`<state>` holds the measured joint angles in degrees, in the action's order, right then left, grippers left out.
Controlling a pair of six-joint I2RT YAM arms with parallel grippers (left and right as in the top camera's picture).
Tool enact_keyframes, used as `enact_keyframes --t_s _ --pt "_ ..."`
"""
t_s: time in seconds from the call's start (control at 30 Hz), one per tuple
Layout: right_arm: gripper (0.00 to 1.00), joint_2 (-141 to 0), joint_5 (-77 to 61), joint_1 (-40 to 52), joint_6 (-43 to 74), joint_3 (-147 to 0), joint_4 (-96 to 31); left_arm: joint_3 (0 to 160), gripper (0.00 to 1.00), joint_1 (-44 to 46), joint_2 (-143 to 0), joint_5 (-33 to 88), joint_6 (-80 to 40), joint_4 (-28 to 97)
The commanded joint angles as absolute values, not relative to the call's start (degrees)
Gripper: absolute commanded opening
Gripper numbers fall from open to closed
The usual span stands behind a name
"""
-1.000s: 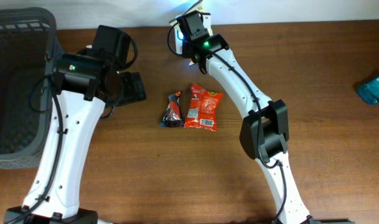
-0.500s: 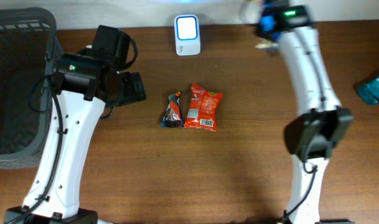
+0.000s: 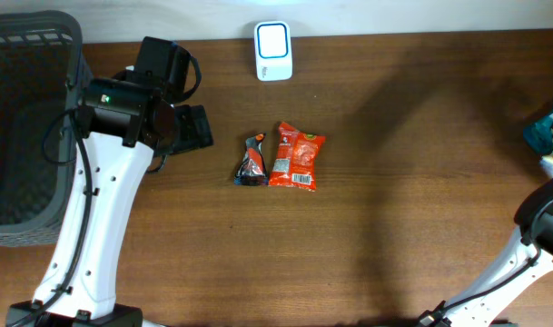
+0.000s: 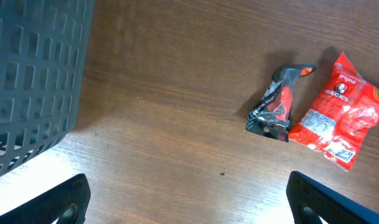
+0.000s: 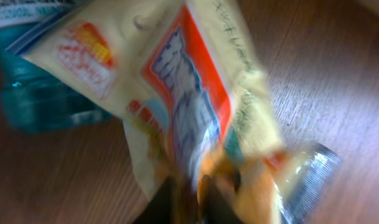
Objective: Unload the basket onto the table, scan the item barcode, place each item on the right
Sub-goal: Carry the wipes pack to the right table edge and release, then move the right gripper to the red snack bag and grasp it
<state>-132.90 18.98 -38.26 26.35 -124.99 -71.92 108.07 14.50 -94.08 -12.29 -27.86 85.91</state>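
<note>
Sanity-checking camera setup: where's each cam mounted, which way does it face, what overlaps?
Overhead: above the table, looking straight down; scanner, basket, left arm in full, right arm at the right edge.
Left wrist: on the left arm, looking down at the table; left gripper open, tips in bottom corners.
Right wrist: close on a blurred yellow packet and teal item; own fingers unclear.
Shared: overhead and left wrist both show red packet, dark packet, basket.
</note>
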Motion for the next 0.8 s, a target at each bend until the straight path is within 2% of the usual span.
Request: enact_keyframes --t_s 0.0,0.03,0.1,0.23,0.3,0.37,0.57,0.77 --pt "0.82 -132.6 19.7 -38.3 23.3 -123.7 -71.2 108.2 0.99 14.5 -93.8 -12.9 -26.9 85.8" --pt "0.99 -132.1 19.7 -38.3 23.4 -124.5 -72.3 108.2 0.99 14.5 -93.8 -12.9 -26.9 85.8" --pt "0.99 -130.7 18.2 -38.3 23.4 -126.5 -74.0 108.2 0.99 14.5 -93.8 -12.9 -26.9 85.8" --pt "0.99 -121.6 0.5 -37.9 23.4 -129.6 -75.9 108.2 0.99 14.5 -93.8 -12.9 -26.9 85.8" --pt "0.99 -115.1 -7.5 -35.4 23.4 -129.6 -77.1 108.2 0.99 14.5 -93.8 -12.9 -26.9 85.8" --pt "0.99 -111.7 -8.4 -31.8 23.1 -129.6 -79.0 108.2 0.99 14.5 -93.8 -12.9 -26.9 85.8" --pt "0.99 -109.2 -8.4 -9.2 18.2 -125.6 -88.1 108.2 0.99 14.5 -93.8 -12.9 -26.9 85.8" --pt "0.99 -109.4 -8.4 8.9 18.7 -106.4 -77.4 108.2 0.99 14.5 -93.8 -12.9 -26.9 85.8"
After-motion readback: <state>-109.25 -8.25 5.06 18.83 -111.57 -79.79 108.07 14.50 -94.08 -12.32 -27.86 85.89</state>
